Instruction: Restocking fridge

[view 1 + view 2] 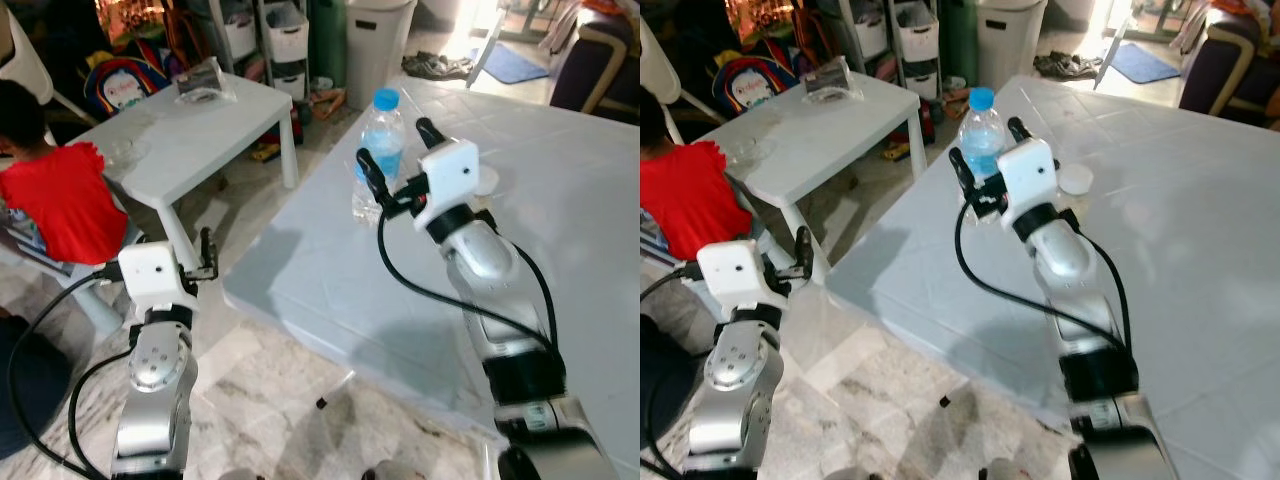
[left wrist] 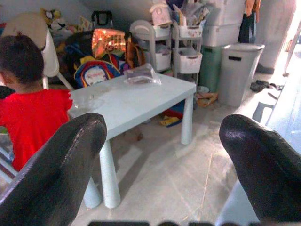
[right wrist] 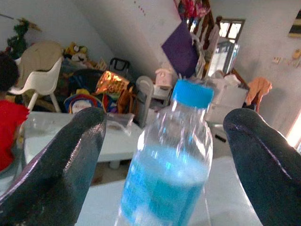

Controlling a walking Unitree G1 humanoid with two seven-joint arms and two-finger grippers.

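Right wrist view: the right gripper (image 3: 164, 155) has its two black fingers (image 3: 51, 165) spread wide, and the water bottle (image 3: 164, 174) stands in the gap between them, touched by neither.
Right gripper: seen from the head, it reaches over the big white table (image 1: 560, 220), fingertips flanking the bottle, jaws apart.
Water bottle: clear plastic, blue cap (image 1: 386, 99), blue label, upright near the table's left edge, close to its far corner.
White lid: a small round white lid (image 1: 1074, 180) lies on the tabletop just beside the gripper, on its right.
Big table: pale, tiled-looking top; the right arm stretches across it from the near edge.
Left gripper: the left gripper (image 1: 206, 252) hangs low off the table's left edge, over the marble floor (image 1: 270, 400), fingers parted with nothing between them.
Left wrist view: those parted fingers (image 2: 51, 165) frame a small white table (image 2: 136, 99) beyond.
Small table: it carries a clear plastic packet (image 1: 202, 80) near its far edge.
Person: someone in a red shirt (image 1: 60, 200) sits at the small table's left edge, back to the camera.
Background: a grey bin (image 2: 240, 70), white storage drawers (image 2: 187, 59) and a colourful backpack (image 2: 94, 73) stand along the far wall.
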